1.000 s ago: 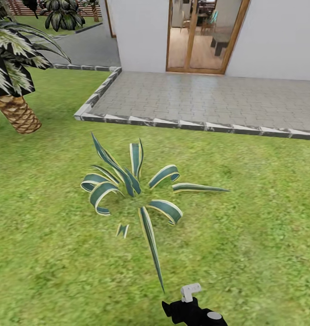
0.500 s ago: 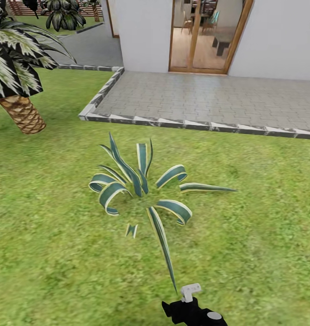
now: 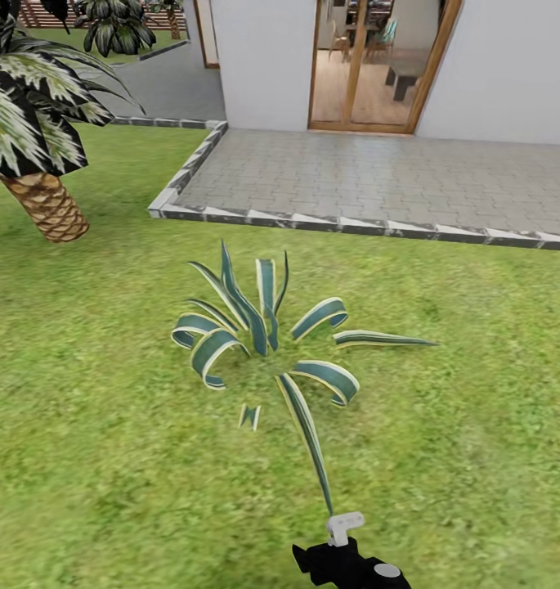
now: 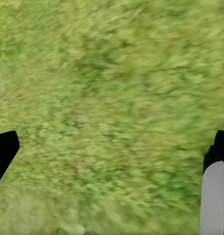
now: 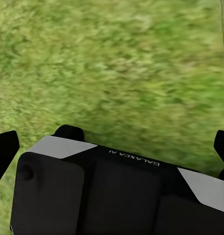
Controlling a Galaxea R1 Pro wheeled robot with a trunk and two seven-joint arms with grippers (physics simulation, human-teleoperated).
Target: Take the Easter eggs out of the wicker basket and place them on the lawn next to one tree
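The lawn [image 3: 476, 393] takes up most of the head view, running up to the grey paved patio [image 3: 378, 176] and the white house [image 3: 492, 74] with its glazed door [image 3: 369, 65]; a palm [image 3: 42, 196] with a scaly brown trunk stands at the far left, and a striped spiky plant [image 3: 267, 348] grows in the grass straight ahead. No basket, egg or grey-trunked tree can be made out from here, so where the task's things lie cannot be told, and the step in hand looks like travel or search, with nothing yet fetched. The next move probably calls for turning the base or head until the wicker basket comes into sight, then driving up close enough for an arm to reach into it. In its wrist view the left gripper [image 4: 112, 156] points down at bare grass, its two fingertips [image 4: 4, 149] far apart at opposite edges with only lawn between them: jaws wide open, holding nothing. The right gripper [image 5: 112, 147] likewise has its tips spread to either side, open and empty, with a black and white part of the robot's body [image 5: 107, 191] lying between and beneath them and grass beyond. Both arms seem tucked low and close to the trunk.
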